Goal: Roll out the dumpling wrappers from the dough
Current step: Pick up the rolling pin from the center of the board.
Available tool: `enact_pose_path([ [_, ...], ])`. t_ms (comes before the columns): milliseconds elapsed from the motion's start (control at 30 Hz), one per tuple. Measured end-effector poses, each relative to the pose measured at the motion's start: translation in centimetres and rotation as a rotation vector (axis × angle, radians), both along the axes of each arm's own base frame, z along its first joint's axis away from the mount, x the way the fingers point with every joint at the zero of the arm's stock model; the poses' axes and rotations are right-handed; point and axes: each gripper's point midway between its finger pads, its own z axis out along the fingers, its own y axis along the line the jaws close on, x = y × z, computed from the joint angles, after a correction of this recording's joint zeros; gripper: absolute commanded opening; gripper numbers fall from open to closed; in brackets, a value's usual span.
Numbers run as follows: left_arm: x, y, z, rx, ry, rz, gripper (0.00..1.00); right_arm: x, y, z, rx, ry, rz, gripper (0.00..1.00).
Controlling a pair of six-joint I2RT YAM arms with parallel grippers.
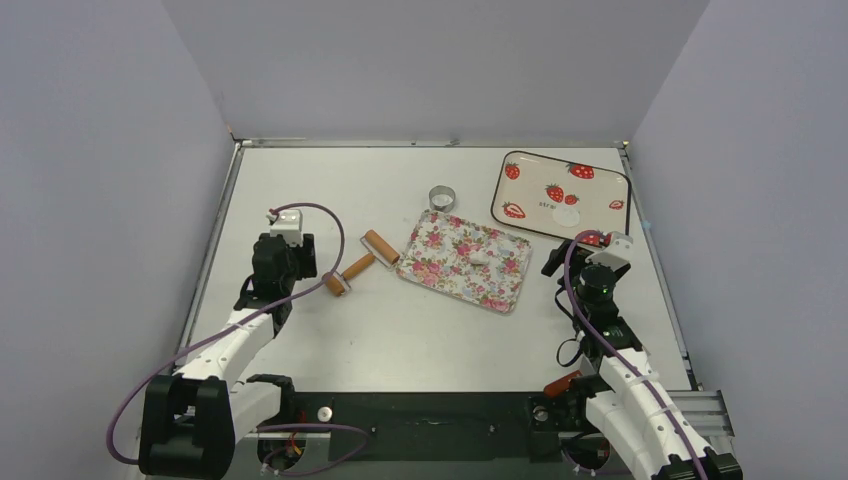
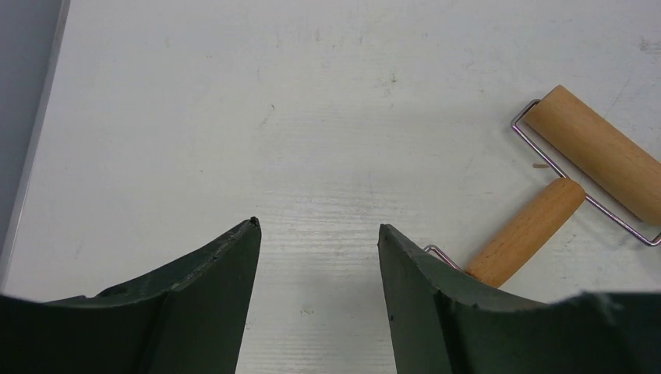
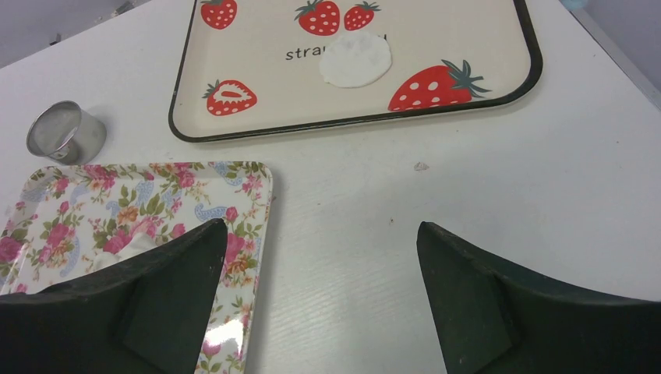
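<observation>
Reading this as the fetch-the-roller step, with rolling not yet begun.

- Left jaws: wide and empty, over bare counter well left of the floral tray.
- Wooden roller: lying flat between those jaws and the tray, just off the tray's left edge. It's skewed, with the handle end pointing away from the tray.
- Right jaws: also wide and empty, just off the tray's right edge.
- Dough: small white lump on the floral tray, right of centre. It looks unrolled. The right wrist view half hides it behind a finger.
- Dumpling wrapper: one flat disc on the strawberry tray, beyond the floral tray's far right corner.
- Metal ring: upright just beyond the tray's far edge, not touching it.

Next move, my read:
- Slide the left jaws toward the tray and turn the wrist to square them across the skewed handle.
- Close on the wood, not the wire frame.
- Lift, carry the roller over the tray's left rim and set the drum on the lump.
- The tray may skate under pressure, so you may want the right jaws pinning its right rim.
</observation>
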Motion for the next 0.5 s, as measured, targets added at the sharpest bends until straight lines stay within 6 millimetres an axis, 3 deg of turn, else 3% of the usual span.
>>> enact_pose_path([
  [267,-0.2,-1.4,-0.3,0.015,0.027,-0.112,0.56,0.0,0.1,0.0,0.000,0.001,0.006,0.88],
  [367,-0.7,-3.9,-0.4,0.023,0.082,-0.294,0.56,0.0,0.3,0.0,0.003,0.001,0.014,0.88],
  [500,-1.2,-9.2,0.0,0.083,0.137,-0.571,0.57,0.1,0.6,0.1,0.010,0.000,0.035,0.88],
])
